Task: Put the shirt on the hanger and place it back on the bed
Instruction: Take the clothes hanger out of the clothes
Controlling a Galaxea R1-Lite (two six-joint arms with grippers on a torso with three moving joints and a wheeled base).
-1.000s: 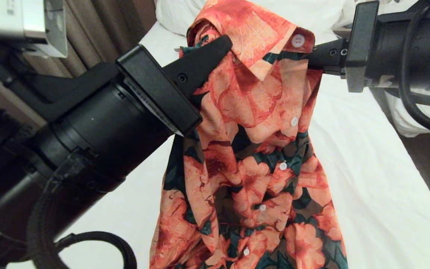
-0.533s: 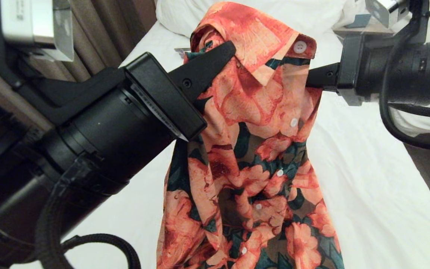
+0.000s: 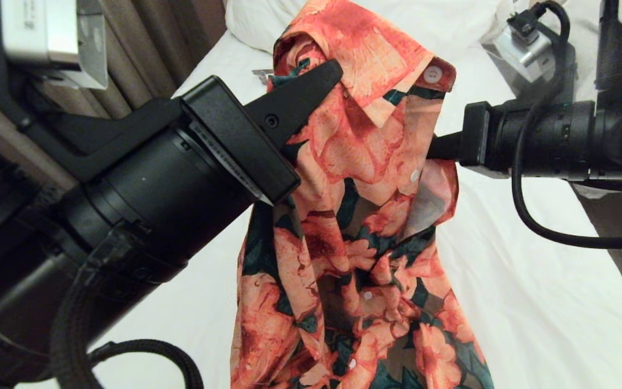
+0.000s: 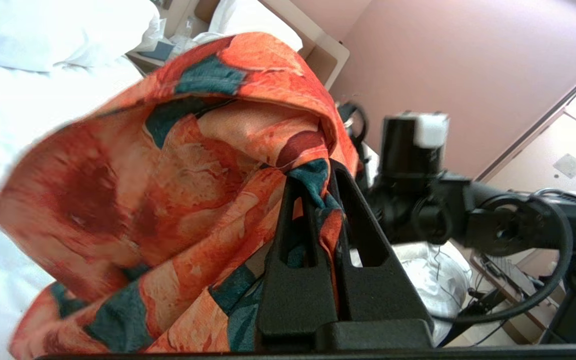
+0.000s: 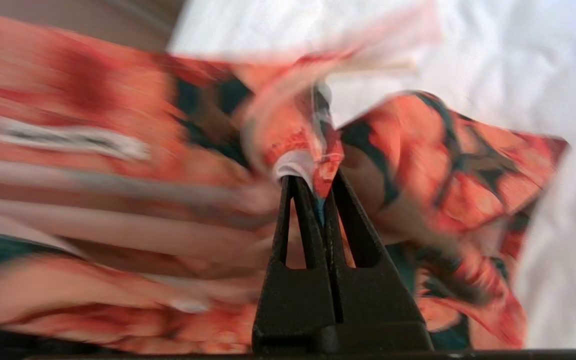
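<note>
I hold the short-sleeved button-up shirt (image 3: 354, 216) of coral-orange flowers and dark green leaves up above the bed (image 3: 532, 259) with its smooth white sheet; the hem trails low, out of the head view. My left pincer (image 3: 328, 70) is clamped on a fold of cloth under the collar, on the shirt's left side in the head view. My right pincer (image 5: 318, 197) is pinched on an edge of the front placket, across from the left one and lower.

The fabric is thin, light and limp: it bunches into folds between my two grips and will sag wherever I let go, so I judge the collar band and shoulder seams the best places to hold, since the doubled cloth there should slip less. The white buttons (image 3: 433, 74) are the only hard parts. I cannot see the hanger. There is open sheet to the right and below; brown curtains (image 3: 143, 48) crowd my left arm, and a white pillow (image 3: 251, 27) lies beyond the collar.
</note>
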